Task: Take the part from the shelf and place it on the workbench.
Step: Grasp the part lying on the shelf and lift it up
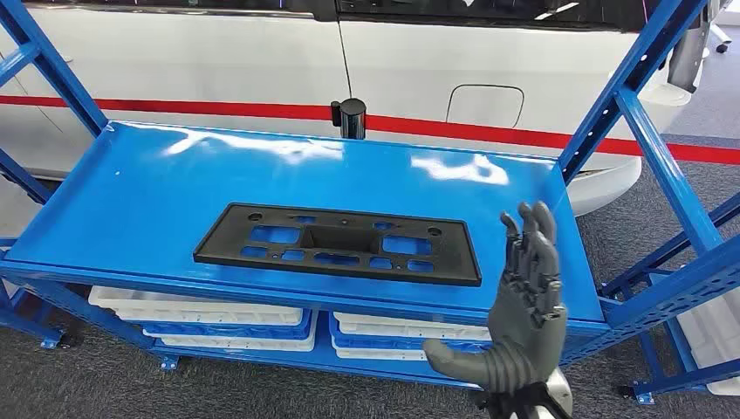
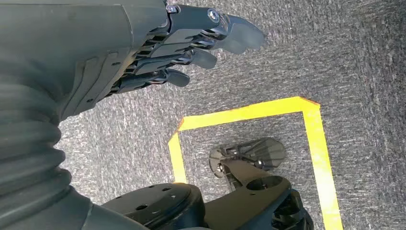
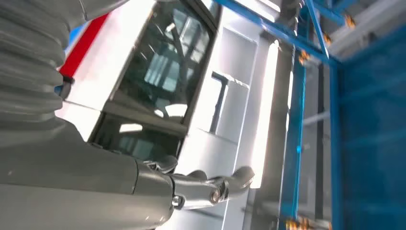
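A flat black plastic part [image 1: 340, 243] with several cut-outs lies in the middle of the blue shelf [image 1: 148, 192], long side across. My right hand [image 1: 522, 301] is raised in front of the shelf's front right edge, to the right of the part, fingers stretched upward and apart, holding nothing. In the right wrist view the right hand [image 3: 201, 187] points up at a white vehicle's window. My left hand [image 2: 191, 45] hangs over the grey carpet, fingers extended and empty.
A white vehicle [image 1: 419, 78] with a red stripe stands behind the shelf. Blue uprights [image 1: 650, 148] frame both ends of the shelf. White trays [image 1: 218, 316] sit on the lower level. A black cylinder [image 1: 352, 118] stands at the shelf's back edge. Yellow tape [image 2: 311, 143] marks the carpet.
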`<state>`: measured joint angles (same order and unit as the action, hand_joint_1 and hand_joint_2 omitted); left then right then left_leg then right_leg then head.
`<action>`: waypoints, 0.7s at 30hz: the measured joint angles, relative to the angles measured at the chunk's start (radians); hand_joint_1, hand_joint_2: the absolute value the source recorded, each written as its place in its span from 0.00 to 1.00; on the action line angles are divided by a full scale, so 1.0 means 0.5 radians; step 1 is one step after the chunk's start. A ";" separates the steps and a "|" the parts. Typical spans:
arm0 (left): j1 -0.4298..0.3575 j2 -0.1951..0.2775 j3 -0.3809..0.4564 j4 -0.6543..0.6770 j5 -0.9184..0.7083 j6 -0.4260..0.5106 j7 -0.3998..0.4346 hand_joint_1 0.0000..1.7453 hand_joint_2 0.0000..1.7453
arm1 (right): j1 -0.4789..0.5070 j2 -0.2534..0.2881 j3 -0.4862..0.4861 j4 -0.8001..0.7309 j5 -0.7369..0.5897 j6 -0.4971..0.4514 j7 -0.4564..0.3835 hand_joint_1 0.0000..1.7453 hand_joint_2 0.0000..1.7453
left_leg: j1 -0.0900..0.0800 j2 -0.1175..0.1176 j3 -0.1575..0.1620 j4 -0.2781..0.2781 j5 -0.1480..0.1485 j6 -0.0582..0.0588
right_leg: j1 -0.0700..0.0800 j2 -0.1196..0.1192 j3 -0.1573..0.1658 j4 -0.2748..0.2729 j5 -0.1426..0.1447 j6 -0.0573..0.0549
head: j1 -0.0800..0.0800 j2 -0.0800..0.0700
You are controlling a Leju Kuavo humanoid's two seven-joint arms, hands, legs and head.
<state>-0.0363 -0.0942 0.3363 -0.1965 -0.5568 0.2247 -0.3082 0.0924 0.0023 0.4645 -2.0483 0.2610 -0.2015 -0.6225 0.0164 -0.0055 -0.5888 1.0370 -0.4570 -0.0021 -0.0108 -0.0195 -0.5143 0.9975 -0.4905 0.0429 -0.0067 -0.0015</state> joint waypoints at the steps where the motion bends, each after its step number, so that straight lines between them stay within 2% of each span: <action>1: 0.000 0.000 0.000 0.000 -0.003 0.000 0.000 0.00 1.00 | -0.014 -0.001 0.022 0.018 0.012 -0.009 0.007 0.00 1.00 | 0.000 0.000 0.000 0.000 0.000 0.000 | 0.000 0.000 0.000 0.000 0.000 0.000 | 0.000 0.000; 7: -0.006 -0.002 0.001 0.000 -0.025 -0.004 0.007 0.00 1.00 | -0.133 -0.006 0.204 0.222 0.147 -0.124 0.085 0.00 1.00 | 0.000 0.000 0.000 0.000 0.000 0.000 | 0.000 0.000 -0.003 0.001 0.000 0.000 | 0.000 0.000; 13: -0.007 -0.004 0.002 0.000 -0.030 -0.005 0.011 0.00 1.00 | -0.178 -0.010 0.276 0.320 0.195 -0.165 0.105 0.00 1.00 | 0.000 0.000 -0.001 0.000 0.000 0.000 | 0.000 0.000 -0.002 0.001 0.000 0.000 | 0.000 0.000; 18: -0.012 -0.005 0.006 0.000 -0.050 -0.010 0.020 0.00 1.00 | -0.253 -0.011 0.355 0.430 0.452 -0.337 0.194 0.00 1.00 | 0.000 0.000 0.000 0.000 0.000 0.000 | 0.000 0.000 -0.002 0.001 0.000 0.000 | 0.000 0.000; 21: -0.014 -0.005 0.006 0.000 -0.059 -0.016 0.027 0.00 1.00 | -0.293 -0.003 0.405 0.500 0.517 -0.380 0.215 0.00 1.00 | 0.000 0.000 0.000 0.000 0.000 0.000 | 0.000 0.000 -0.002 0.001 0.000 0.000 | 0.000 0.000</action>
<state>-0.0435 -0.0968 0.3392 -0.1966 -0.5860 0.2168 -0.2949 -0.0542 0.0007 0.6669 -1.7985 0.5195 -0.3916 -0.5150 0.0165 -0.0055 -0.5890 1.0370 -0.4569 -0.0023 -0.0108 -0.0196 -0.5154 0.9981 -0.4907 0.0428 -0.0065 -0.0015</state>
